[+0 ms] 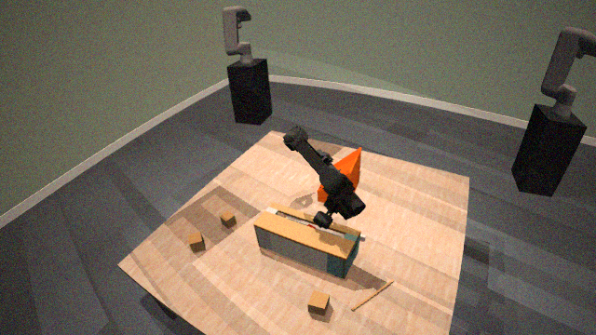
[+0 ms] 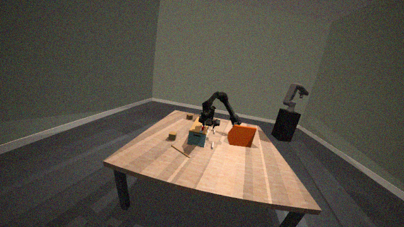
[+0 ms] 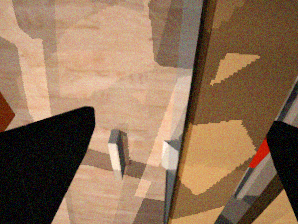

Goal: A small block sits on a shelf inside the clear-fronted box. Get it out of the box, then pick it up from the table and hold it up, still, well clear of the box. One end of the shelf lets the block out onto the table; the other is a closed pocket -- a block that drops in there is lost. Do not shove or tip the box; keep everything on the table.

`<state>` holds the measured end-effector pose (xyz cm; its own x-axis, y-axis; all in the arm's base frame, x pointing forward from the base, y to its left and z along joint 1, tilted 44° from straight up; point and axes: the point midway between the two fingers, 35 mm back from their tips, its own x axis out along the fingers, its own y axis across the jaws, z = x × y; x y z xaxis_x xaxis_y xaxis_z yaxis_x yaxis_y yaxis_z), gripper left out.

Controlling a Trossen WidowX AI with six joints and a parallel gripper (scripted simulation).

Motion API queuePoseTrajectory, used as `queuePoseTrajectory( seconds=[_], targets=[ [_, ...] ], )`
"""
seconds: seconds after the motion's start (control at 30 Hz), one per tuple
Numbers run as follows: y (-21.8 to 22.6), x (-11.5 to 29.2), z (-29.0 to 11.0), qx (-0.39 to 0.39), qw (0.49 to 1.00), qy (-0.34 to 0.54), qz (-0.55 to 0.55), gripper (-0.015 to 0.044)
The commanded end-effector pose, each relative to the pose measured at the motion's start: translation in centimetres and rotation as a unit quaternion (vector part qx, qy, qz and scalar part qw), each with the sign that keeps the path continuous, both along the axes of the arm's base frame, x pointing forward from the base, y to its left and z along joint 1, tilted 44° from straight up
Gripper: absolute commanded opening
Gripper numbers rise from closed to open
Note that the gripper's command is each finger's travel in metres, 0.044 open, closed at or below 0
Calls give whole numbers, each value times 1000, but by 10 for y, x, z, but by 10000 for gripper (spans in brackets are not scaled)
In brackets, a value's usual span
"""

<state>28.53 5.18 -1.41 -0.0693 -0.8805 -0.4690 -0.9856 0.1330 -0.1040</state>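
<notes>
A: Where was the gripper [image 1: 323,220]?

B: Low over the back edge of the box [image 1: 307,242], at the slot along its top. Its fingers stood spread wide with nothing between them; in the wrist view one dark finger sat over the wooden surface [image 3: 100,63] behind the box and the other over the tan lid.

A: And the block?

B: A small red patch [image 3: 260,156] showed in the slot in the wrist view, inside the box near the right-hand finger. That was probably the block on its shelf, though the view was too tight to be sure.

A: What else lay on the surface?

B: An orange wedge [image 1: 346,169] stood behind the arm, near the box. Three tan cubes lay apart from it: two [image 1: 227,218] [image 1: 196,241] off its left end, one [image 1: 318,301] in front. A thin stick [image 1: 372,295] lay near that front cube. A short white rod [image 3: 115,155] rested on the surface just behind the box.
</notes>
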Motion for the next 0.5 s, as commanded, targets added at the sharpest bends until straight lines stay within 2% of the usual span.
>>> queuePoseTrajectory(
  seconds=[0.0,0.47],
  targets=[
    [-5,-1,-5,-2,1000,4,2,400],
    [-23,-3,-20,-4,1000,4,2,400]
  ],
)
